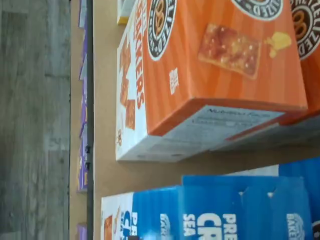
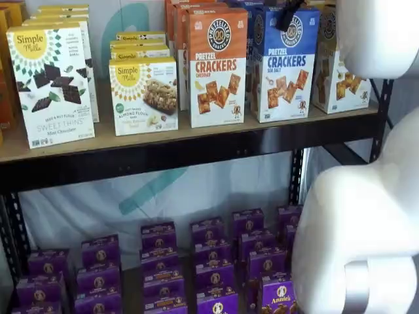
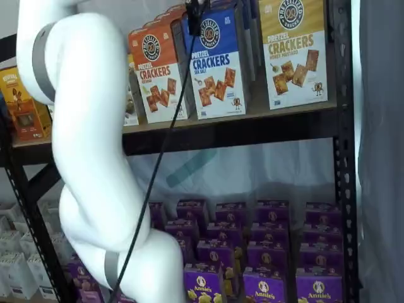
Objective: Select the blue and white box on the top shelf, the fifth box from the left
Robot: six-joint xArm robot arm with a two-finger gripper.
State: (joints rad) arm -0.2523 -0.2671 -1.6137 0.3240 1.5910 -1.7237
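The blue and white box (image 2: 286, 65) stands upright on the top shelf (image 2: 196, 154), between an orange carton and a yellow-topped one. It shows in both shelf views (image 3: 218, 63). In the wrist view its blue top (image 1: 230, 210) lies beside the orange carton, on the tan board (image 1: 105, 100). My gripper (image 2: 288, 18) shows only as black fingers right at the blue box's upper edge, with a cable hanging beside them in a shelf view (image 3: 193, 19). No gap and no grip can be made out.
The orange cheddar carton (image 2: 217, 65) stands close to the left of the blue box and the yellow-topped carton (image 3: 295, 50) to its right. Simple Mills boxes (image 2: 143, 95) stand further left. Small purple boxes (image 2: 216, 261) fill the lower level. My white arm (image 3: 88, 158) crosses both shelf views.
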